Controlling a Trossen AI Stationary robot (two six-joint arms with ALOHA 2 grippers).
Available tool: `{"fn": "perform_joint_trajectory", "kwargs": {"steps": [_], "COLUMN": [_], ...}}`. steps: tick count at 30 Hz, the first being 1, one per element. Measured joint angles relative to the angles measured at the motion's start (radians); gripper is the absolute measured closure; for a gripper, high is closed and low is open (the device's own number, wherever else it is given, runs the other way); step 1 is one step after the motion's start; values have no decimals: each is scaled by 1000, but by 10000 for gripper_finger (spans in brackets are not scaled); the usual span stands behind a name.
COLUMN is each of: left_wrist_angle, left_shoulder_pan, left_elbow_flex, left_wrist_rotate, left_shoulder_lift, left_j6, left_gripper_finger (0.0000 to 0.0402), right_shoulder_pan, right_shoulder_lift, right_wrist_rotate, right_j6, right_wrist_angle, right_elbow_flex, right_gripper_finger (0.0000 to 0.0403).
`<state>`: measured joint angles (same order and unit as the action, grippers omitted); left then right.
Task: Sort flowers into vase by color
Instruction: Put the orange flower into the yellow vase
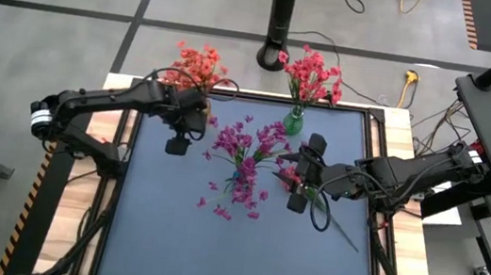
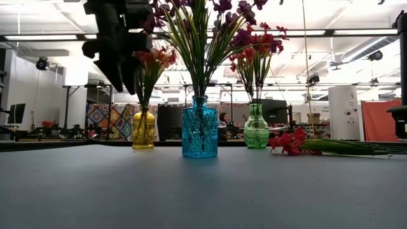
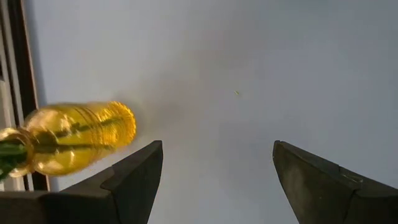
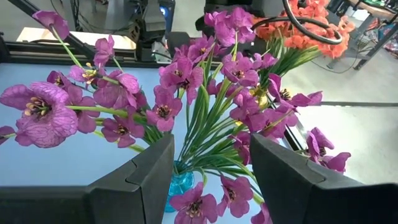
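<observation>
Dark table [image 1: 165, 241] carries yellow vase [image 2: 144, 129], blue vase [image 2: 200, 127], green vase [image 2: 256, 127], one loose red-pink sprig [image 2: 289, 142].

Three vases set across the far half of the tabletop [image 1: 164, 250], each holding flowers.

The left vase [image 2: 143, 129] is placed at the far left, the right vase [image 2: 256, 128] at the far edge right of centre, and the middle vase [image 2: 200, 127] nearer, between them. One loose sprig [image 2: 318, 145] is laid flat on the tabletop, right of the middle vase.
</observation>
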<state>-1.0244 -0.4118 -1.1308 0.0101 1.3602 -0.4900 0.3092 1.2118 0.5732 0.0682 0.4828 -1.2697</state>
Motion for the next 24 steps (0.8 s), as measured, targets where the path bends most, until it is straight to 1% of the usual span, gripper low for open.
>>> {"fn": "perform_joint_trajectory", "kwargs": {"steps": [12, 15, 20, 24], "left_wrist_angle": [-107, -108, -105, -80], "left_shoulder_pan": [5, 5, 5, 5], "left_elbow_flex": [-129, -148, -176, -183], "left_wrist_rotate": [43, 104, 271, 296], "left_shoulder_lift": [-39, -57, -97, -135], "left_j6": [4, -2, -42, -59], "left_gripper_finger": [116, 116, 116, 116], "right_shoulder_pan": [0, 0, 0, 0], "right_shoulder_lift": [0, 0, 0, 0], "right_wrist_rotate": [0, 0, 0, 0], "right_j6": [3, 2, 0, 0], "right_wrist_angle": [6, 7, 12, 14], "right_elbow_flex": [0, 0, 0, 0], "right_gripper_finger": [199, 199, 199, 199]}}
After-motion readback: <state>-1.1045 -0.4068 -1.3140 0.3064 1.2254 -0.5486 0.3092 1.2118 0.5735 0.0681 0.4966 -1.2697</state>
